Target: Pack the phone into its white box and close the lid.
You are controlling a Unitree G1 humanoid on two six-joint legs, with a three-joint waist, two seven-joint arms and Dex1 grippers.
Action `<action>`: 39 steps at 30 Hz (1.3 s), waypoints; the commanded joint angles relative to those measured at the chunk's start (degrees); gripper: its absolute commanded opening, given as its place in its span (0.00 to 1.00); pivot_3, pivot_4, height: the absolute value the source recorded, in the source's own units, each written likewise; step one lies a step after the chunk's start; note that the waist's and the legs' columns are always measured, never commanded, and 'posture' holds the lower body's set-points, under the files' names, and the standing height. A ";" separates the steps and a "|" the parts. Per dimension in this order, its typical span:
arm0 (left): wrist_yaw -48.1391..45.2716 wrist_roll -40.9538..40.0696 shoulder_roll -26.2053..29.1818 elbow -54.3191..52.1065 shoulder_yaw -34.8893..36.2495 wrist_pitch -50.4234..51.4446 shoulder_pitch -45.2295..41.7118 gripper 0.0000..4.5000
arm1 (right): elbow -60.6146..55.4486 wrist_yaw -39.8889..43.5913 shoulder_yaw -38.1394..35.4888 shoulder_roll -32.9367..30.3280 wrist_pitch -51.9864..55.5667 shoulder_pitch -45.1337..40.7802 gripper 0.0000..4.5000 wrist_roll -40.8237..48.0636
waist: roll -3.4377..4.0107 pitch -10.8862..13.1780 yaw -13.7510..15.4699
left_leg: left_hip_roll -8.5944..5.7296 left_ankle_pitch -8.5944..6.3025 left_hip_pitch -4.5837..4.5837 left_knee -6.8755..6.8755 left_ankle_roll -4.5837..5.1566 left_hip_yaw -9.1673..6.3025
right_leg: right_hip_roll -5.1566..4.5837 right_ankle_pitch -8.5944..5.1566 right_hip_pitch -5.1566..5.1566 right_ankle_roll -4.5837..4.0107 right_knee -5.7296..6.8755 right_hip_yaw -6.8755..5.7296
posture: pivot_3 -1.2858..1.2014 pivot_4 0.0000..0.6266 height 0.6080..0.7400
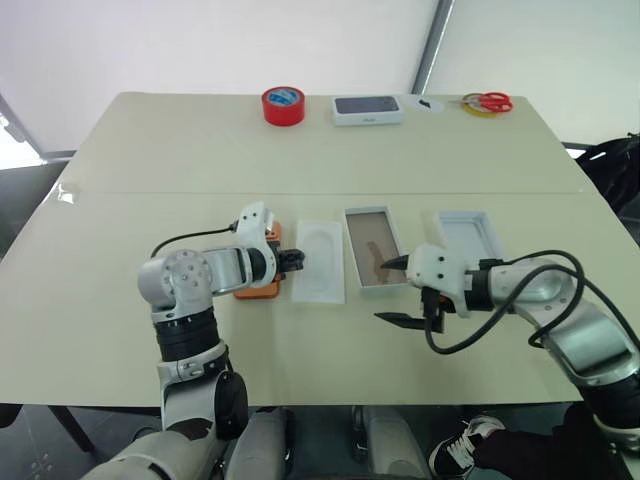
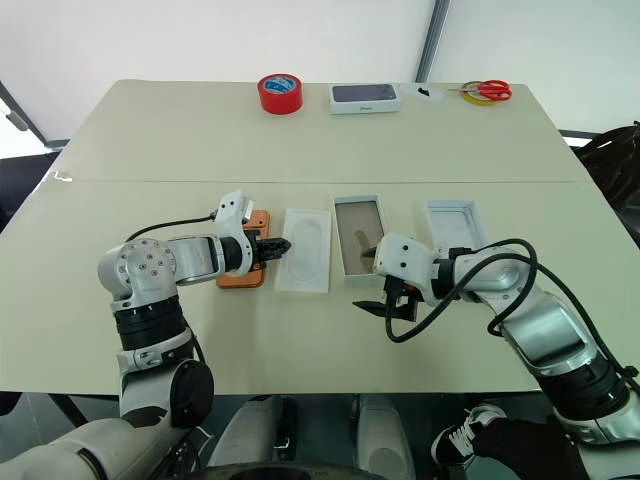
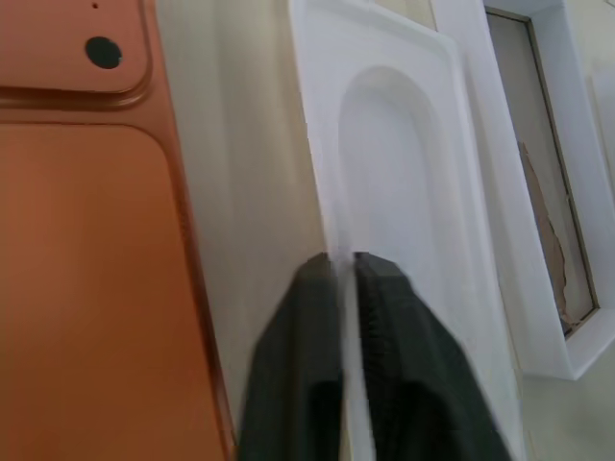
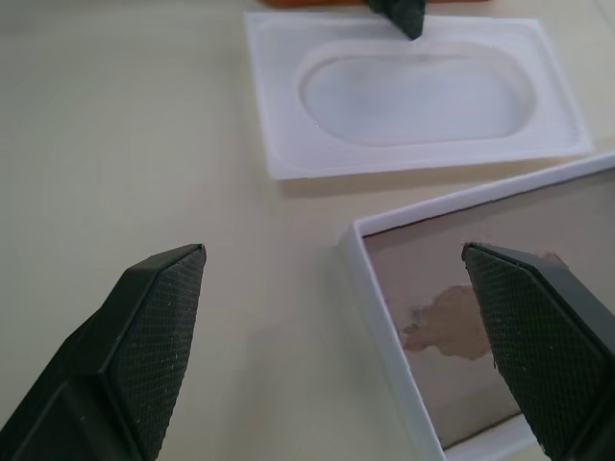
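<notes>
The orange phone (image 3: 96,288) lies flat on the table, back up, left of the moulded white insert (image 1: 320,262). My left gripper (image 1: 300,262) reaches across the phone, and its fingers (image 3: 307,365) are shut on the insert's near-left rim. The white box (image 1: 373,250) lies open to the right of the insert, its brownish floor showing. Further right lies the lid (image 1: 467,237), its plain inside facing up. My right gripper (image 4: 333,252) hangs open above the table at the box's near corner, holding nothing.
At the table's far edge stand a red tape roll (image 1: 283,105), a white box with a dark-screen top (image 1: 368,109) and red-handled scissors (image 1: 487,102) on a yellow ring. A seam crosses the table behind the box parts.
</notes>
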 commanded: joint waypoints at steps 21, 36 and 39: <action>-0.01 -1.55 2.07 -2.77 20.29 0.50 -8.30 0.00 | 14.63 9.66 9.47 6.39 -12.95 -11.02 0.01 -11.84 | -0.05 0.03 -0.16 | -0.02 0.14 0.00 -0.02 -0.26 -0.04 | 0.00 0.07 -0.01 0.11 0.02 -0.05 | 0.52 0.24 0.97; 0.54 -5.01 2.63 -3.51 21.75 0.50 -10.98 0.00 | 13.18 6.44 12.59 17.86 1.48 -18.05 0.22 -13.27 | -0.05 0.03 -0.04 | -0.05 0.25 -0.02 -0.06 -0.47 -0.10 | -0.07 0.09 -0.06 0.11 0.10 -0.09 | 0.52 0.24 0.97; 1.84 -5.43 -0.57 -4.75 21.64 0.50 -10.59 0.00 | 10.98 6.79 10.98 16.90 1.37 -17.66 0.55 -11.89 | -0.05 0.03 -0.05 | -0.05 0.25 -0.03 -0.06 -0.46 -0.10 | -0.10 0.09 -0.05 0.11 0.09 -0.10 | 0.52 0.24 0.97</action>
